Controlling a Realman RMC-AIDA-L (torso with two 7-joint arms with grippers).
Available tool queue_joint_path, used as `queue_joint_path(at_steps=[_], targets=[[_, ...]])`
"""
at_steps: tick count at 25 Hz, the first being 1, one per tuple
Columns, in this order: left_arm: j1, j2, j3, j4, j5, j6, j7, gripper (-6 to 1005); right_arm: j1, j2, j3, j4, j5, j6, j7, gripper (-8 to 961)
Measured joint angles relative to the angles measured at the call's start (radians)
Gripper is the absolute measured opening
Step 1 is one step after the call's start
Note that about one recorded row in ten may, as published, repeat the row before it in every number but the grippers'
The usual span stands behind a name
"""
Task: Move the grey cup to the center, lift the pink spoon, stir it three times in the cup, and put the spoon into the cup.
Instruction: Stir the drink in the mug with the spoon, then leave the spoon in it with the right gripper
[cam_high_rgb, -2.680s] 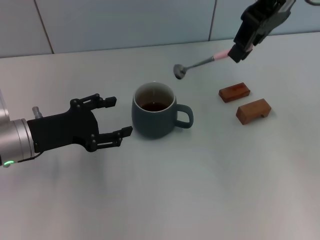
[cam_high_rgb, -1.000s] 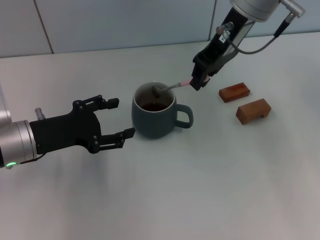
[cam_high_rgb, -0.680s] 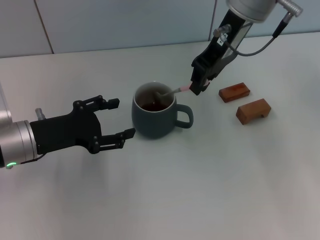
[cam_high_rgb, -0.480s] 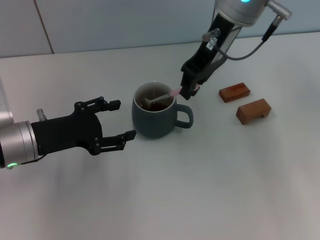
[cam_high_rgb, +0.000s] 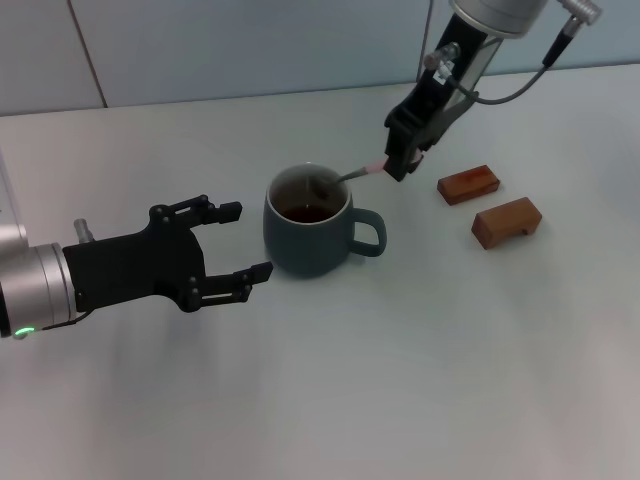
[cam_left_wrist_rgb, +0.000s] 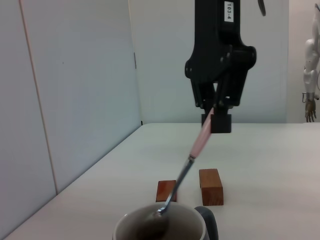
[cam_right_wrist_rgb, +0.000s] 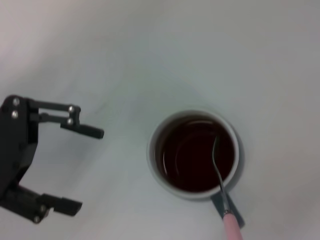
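Mug, grey cup (cam_high_rgb: 311, 235), mid-table, loop handle toward 3 o'clock, holding dark brown liquid. Pink spoon (cam_high_rgb: 345, 177) slants from the cup's 2 o'clock side, metal bowl inside the rim, pale pink handle pinched by the right gripper (cam_high_rgb: 400, 165) above. Left gripper (cam_high_rgb: 232, 240) at the cup's 9 o'clock, fingers spread wide, apart from it; two brown wooden blocks (cam_high_rgb: 490, 203) at 3 o'clock.

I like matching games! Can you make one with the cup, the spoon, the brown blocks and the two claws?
Things:
1. grey cup
2. pink spoon
3. left claw
4. wooden blocks

States:
A. open, holding nothing, beside the cup
B. lying on the table, untouched
C. holds dark brown liquid
D. held by the right claw, bowl end in the cup

Pairs: 1-C, 2-D, 3-A, 4-B
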Motion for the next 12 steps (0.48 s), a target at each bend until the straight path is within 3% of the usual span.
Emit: queue_joint_path(at_steps=[4,8,12], targets=[[0.000,-0.001,0.001,-0.001,0.000,0.000,0.000,820,0.001,0.007,0.000,0.000,-0.003,-0.033,0.000,122],[-0.002,-0.002,0.002,-0.001,0.000,0.000,0.000,820,0.015,0.039,0.001,-0.013,-0.002,-0.040,-0.004,122],[-0.003,-0.003,0.003,-0.005,0.000,0.000,0.001,820,0.019,0.043,0.004,-0.017,-0.002,0.002,-0.006,122]])
